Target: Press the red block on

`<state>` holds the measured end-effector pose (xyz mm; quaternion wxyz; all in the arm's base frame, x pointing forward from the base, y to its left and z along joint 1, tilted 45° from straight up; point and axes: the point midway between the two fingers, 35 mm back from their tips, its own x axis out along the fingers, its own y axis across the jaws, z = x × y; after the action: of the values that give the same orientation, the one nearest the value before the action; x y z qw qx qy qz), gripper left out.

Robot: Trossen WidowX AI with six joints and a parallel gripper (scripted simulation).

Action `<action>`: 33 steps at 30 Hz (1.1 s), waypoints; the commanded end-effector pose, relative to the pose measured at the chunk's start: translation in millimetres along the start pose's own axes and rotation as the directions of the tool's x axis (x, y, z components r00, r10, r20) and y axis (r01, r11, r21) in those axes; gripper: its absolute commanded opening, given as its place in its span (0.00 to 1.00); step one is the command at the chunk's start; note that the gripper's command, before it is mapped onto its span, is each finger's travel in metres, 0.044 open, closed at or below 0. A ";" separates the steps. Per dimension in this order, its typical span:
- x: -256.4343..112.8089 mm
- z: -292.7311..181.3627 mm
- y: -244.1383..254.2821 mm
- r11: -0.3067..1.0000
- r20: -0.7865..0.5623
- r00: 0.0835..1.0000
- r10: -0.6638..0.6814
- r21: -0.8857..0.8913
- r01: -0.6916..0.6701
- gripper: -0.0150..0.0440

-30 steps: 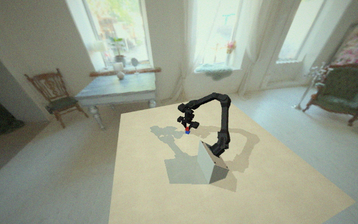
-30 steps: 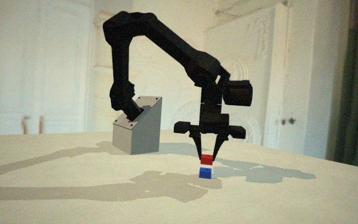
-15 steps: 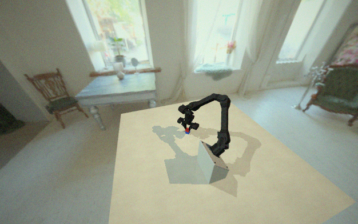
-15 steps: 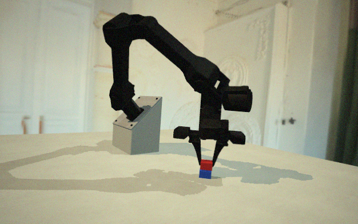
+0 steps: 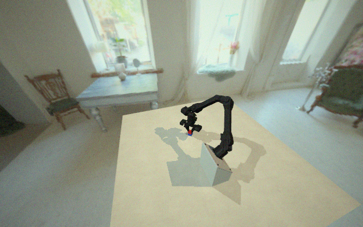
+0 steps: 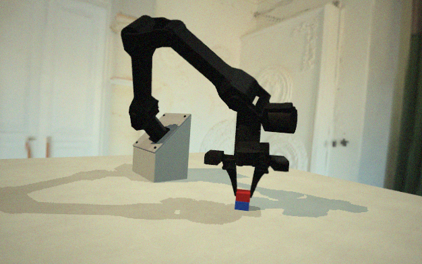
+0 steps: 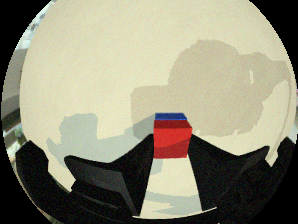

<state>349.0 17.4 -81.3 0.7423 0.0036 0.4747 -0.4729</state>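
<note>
From my top view I see a pale cream tabletop [image 5: 145, 200] [image 6: 101, 242] [image 7: 100, 60] with faintly mottled colouring. A grey wedge-shaped pedestal [image 5: 206, 165] [image 6: 172, 163] stands on it, and at eleven o'clock from that, well apart, I see the blue block [image 5: 189, 134] [image 6: 242, 205] [image 7: 170, 116] resting on the surface. Shadows fall across the top.

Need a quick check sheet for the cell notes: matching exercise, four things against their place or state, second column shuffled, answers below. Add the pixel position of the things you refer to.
1. red block [image 5: 189, 131] [image 6: 243, 195] [image 7: 171, 141]
2. blue block [image 5: 189, 134] [image 6: 242, 205] [image 7: 170, 116]
3. tool [image 5: 189, 131] [image 6: 243, 195] [image 7: 170, 137]
4. wedge-shaped base [image 5: 208, 166] [image 6: 172, 153]

A. has a sloping top that carries the arm
B. directly beneath another block
C. shut on a block
D. between the two fingertips

Pairs: 1-D, 2-B, 3-C, 4-A
</note>
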 end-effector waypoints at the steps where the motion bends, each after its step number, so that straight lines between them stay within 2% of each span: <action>1: 1.1 0.4 -0.8 1.000 0.002 1.000 -0.003 -0.002 0.003 0.25; 31: 2.1 -0.1 0.8 1.000 0.003 1.000 0.002 -0.003 -0.002 0.25; 33: 2.1 -0.1 0.8 1.000 0.003 1.000 0.002 -0.003 -0.002 0.34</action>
<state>349.9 16.7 -83.2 0.7440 0.0013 0.4745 -0.4704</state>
